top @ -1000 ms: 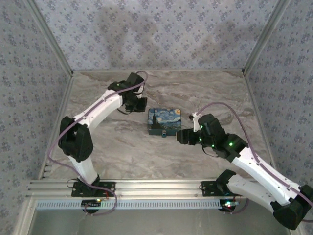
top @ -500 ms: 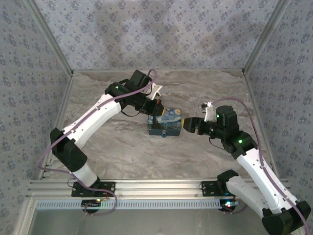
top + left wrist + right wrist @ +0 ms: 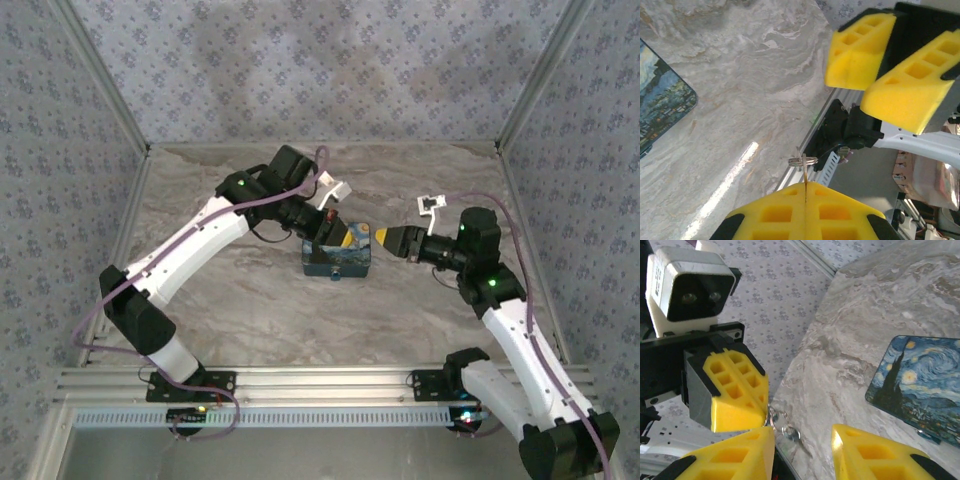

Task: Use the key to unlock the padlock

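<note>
The left fingers, at the bottom of the left wrist view, are pressed tight together on the thin key. Its ring sticks out. The right fingers are part open, just beside them. Both are near the painted box in the middle of the tabletop.

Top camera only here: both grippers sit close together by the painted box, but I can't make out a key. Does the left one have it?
Observer: Yes. The left wrist view shows the left gripper shut on the key, with its ring sticking out.
Operator: Is the right gripper ready to take it?
Observer: It is open. The right wrist view shows it part open, with the key's ring hanging just ahead of it.
</note>
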